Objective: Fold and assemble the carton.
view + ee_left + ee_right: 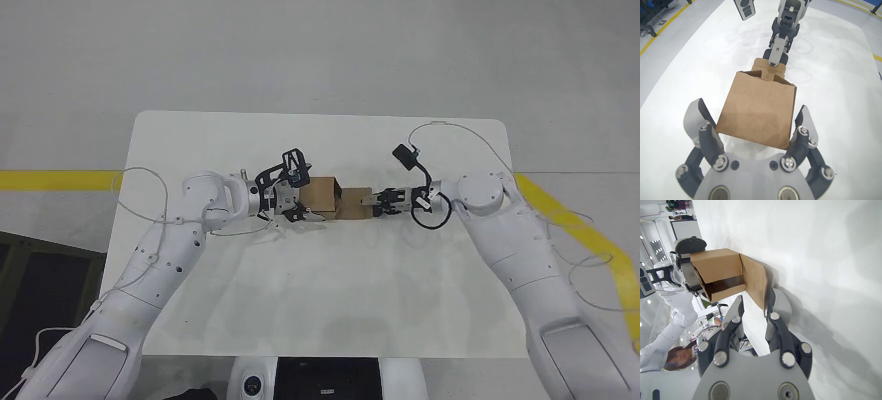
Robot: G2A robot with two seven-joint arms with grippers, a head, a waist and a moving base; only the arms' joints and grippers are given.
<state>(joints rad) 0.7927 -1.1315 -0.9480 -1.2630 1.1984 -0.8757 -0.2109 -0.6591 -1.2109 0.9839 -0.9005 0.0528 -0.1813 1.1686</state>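
A brown carton point(322, 192) is held on its side above the middle of the white table point(330, 300). My left gripper point(293, 206) holds its closed end: in the left wrist view the carton point(757, 113) sits between the two fingers point(704, 113), which touch its side walls. The far end is open, with a flap point(770, 69) sticking out. My right gripper point(378, 204) is at that flap. In the right wrist view the flap point(753, 281) stands between its open fingertips point(738, 306), close to one finger, and the carton's hollow inside point(723, 283) shows.
Thin cables point(150, 190) trail over the table beside both arms. The carton is held well away from the table's edges, with bare tabletop point(330, 140) in front of and behind it. A yellow floor line point(50, 180) runs beside the table.
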